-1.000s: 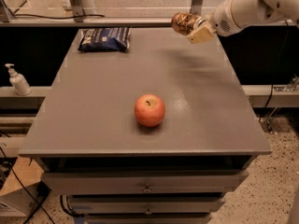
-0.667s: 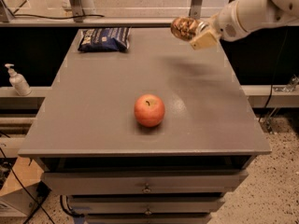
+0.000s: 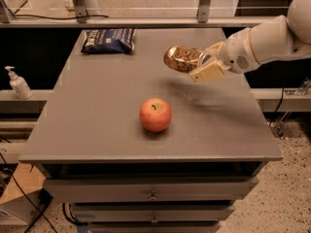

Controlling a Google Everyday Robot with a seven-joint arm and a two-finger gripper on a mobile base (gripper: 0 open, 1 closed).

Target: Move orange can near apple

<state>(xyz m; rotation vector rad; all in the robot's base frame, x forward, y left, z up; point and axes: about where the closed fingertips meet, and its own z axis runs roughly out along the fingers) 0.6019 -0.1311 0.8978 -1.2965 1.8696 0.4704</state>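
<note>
The apple (image 3: 155, 114), round and red-orange with a stem dimple on top, sits near the front middle of the grey table (image 3: 97, 110). The orange can (image 3: 181, 58), shiny with an orange-brown label, lies sideways in my gripper (image 3: 197, 64), held in the air above the table, behind and to the right of the apple. My gripper is shut on the can; the white arm reaches in from the right. The can casts a shadow on the tabletop below it.
A dark blue chip bag (image 3: 109, 40) lies at the table's back left. A soap dispenser (image 3: 19, 83) stands on a ledge to the left. Drawers (image 3: 153, 195) sit under the tabletop. A metal rail with posts (image 3: 204, 4) runs behind the table.
My gripper has carried the orange can down and forward toward the apple, from the table's back right edge to above its right middle. The apple and chip bag have not moved.
</note>
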